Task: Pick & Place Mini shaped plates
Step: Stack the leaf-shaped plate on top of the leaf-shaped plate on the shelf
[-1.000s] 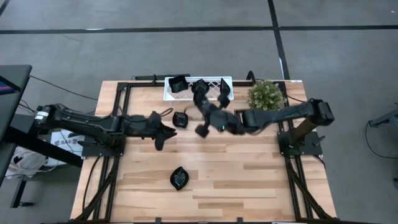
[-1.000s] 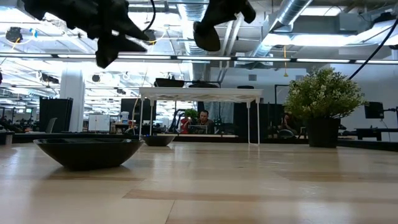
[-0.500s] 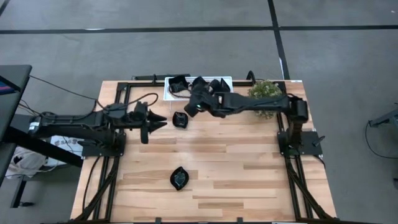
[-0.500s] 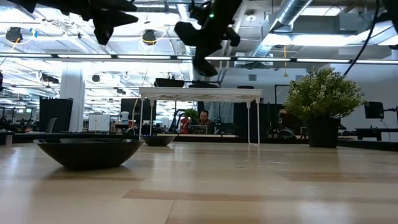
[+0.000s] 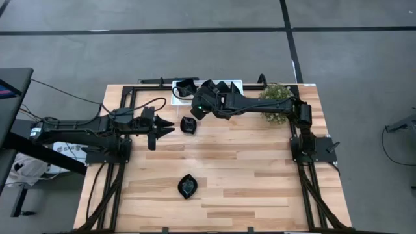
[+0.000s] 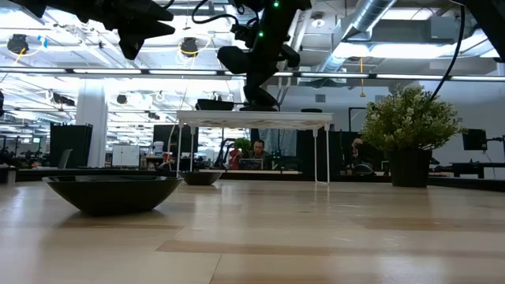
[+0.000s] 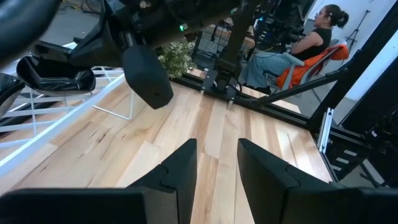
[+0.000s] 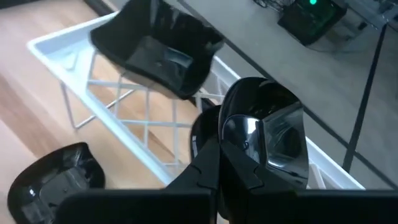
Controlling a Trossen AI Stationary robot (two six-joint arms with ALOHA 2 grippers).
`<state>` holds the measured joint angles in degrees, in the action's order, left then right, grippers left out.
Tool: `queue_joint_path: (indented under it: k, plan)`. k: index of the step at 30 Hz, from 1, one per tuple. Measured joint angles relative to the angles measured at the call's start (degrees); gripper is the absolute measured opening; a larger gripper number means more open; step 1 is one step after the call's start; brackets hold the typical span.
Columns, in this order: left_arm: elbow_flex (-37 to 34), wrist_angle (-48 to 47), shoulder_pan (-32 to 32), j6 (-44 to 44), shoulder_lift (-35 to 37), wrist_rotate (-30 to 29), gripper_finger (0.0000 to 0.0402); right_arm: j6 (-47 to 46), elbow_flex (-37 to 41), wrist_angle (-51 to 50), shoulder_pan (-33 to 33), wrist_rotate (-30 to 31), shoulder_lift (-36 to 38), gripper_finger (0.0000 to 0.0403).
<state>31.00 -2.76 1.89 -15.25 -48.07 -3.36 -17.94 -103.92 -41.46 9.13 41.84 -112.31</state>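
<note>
Several glossy black mini shaped plates lie in the white lattice tray (image 5: 239,84) at the far edge, among them a square one (image 8: 155,50) and a rounded one (image 8: 264,127). Two more rest on the wood: one just before the tray (image 5: 188,125) (image 8: 56,174), and one near the front (image 5: 187,186) (image 6: 110,193). My right gripper (image 5: 197,110) (image 8: 217,165) is shut and empty. It hovers over the tray's near rim and slants down toward the rounded plate. My left gripper (image 5: 168,127) (image 7: 214,168) hangs open and empty, left of the plate before the tray.
A potted plant (image 5: 278,101) (image 6: 410,126) stands at the far right beside the tray. Dark frame rails run along both table sides. A seated person (image 7: 317,37) is in the room beyond the table. Bare wood lies between the two plates on the table.
My right gripper, shut throughout, has swung from the table's middle toward the far edge, over the tray, tipping further downward. My left gripper has drawn back toward the left edge and risen while rolling, then kept still. No plate has moved.
</note>
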Motion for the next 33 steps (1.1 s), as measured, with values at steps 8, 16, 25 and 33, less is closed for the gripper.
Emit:
queue_joint_path:
  k: [8, 16, 25, 33]
  plan:
    - [0.0, -0.2, 0.0, 0.0, 0.0, 0.0, 0.0117, -0.2, 0.0, -1.5, 2.5, -6.9, -0.3, 0.0009]
    - [0.0, -0.5, 0.0, -0.1, 0.0, 0.0, 0.0117, -0.2, 0.0, -1.9, 3.4, -6.3, -0.5, 0.0047]
    - [0.0, -2.1, 0.0, -0.2, 0.0, 0.0, 0.0117, -0.2, 0.0, -1.9, 2.9, -5.8, -0.4, 0.0074]
    - [0.0, -2.3, 0.0, -0.2, 0.0, 0.0, 0.0117, -0.7, -0.4, -2.4, 2.9, -5.8, -0.4, 0.0068]
